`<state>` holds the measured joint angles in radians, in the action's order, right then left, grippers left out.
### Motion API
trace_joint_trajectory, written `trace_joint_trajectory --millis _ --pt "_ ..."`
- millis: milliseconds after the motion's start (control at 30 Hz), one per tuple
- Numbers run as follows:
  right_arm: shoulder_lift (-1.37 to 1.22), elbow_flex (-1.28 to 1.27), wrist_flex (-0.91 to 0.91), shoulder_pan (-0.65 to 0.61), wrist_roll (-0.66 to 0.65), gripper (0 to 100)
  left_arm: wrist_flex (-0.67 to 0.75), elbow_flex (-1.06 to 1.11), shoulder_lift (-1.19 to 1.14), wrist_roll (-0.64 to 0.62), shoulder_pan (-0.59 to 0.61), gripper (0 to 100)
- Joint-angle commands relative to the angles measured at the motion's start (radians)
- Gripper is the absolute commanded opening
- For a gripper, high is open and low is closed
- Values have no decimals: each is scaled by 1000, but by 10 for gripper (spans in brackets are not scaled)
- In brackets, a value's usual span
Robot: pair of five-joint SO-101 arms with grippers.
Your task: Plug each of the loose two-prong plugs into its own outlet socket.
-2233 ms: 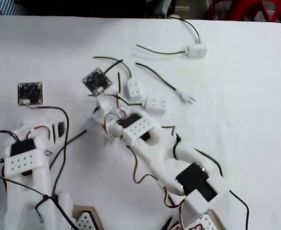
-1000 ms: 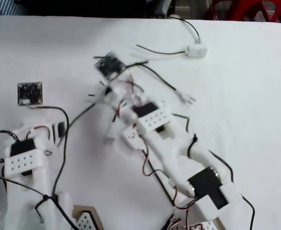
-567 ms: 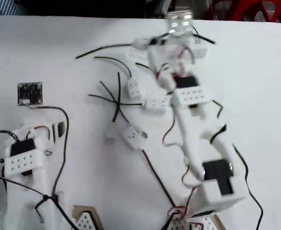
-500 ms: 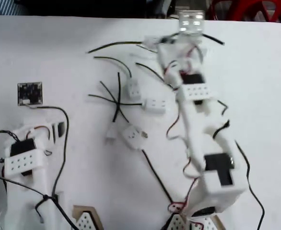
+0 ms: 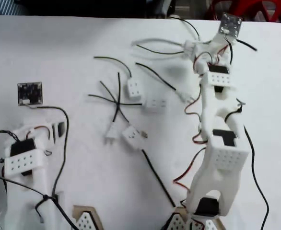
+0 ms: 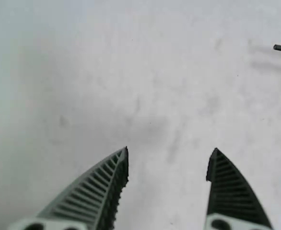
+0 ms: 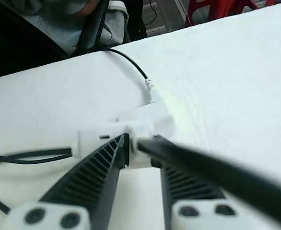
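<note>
On the table, right tool seemingly pinches a plug.

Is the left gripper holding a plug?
No, the left gripper is open, with just table between its fingers.

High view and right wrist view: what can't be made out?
- Whether anything is seated in the socket: right wrist view, right end effector and a blurred cable cover it.
- Same socket, high view: under the arm, blurred.
- Prongs of the loose plug, high view: blurred.
</note>
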<state>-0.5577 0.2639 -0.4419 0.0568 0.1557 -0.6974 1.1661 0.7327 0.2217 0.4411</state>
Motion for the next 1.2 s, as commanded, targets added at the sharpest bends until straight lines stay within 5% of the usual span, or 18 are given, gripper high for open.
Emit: trace_joint_trajectory --millis 0,300,600,900,1167 --pt "19 137 -142 1 5 145 18 -3 -5 -8 10 264" --pt "19 396 -573 -5 -15 130 18 -3 -7 -6 10 264" --pt "7 488 -983 -108 -466 130 18 -3 -7 -3 10 264" --pt "-133 411 -1026 -134 -755 130 18 -2 -7 -2 10 264" --pt "-257 417 -1018 -134 -835 130 18 -2 -7 -2 10 264"
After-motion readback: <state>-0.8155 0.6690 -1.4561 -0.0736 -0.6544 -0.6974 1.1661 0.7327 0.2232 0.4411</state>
